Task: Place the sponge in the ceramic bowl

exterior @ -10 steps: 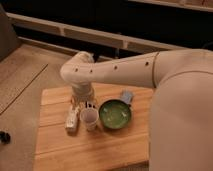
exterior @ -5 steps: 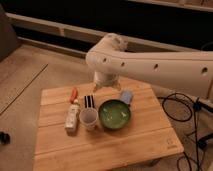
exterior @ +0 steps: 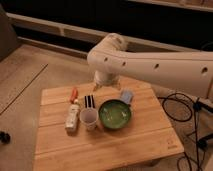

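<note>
A pale blue sponge lies on the wooden table, just behind and to the right of the green ceramic bowl. Nothing large lies in the bowl. My white arm reaches in from the right and bends down over the table's back edge. Its gripper hangs at the arm's lower end, above the table and a little left of the sponge, behind the bowl. It is apart from both.
A white cup stands left of the bowl, touching or nearly touching it. Behind the cup is a dark striped item. A white bottle and an orange object lie further left. Black cables trail on the floor at right.
The arm's end has swung from over the bottle and cup at the left towards the right, now behind the bowl near the sponge. The objects on the table have not moved.
</note>
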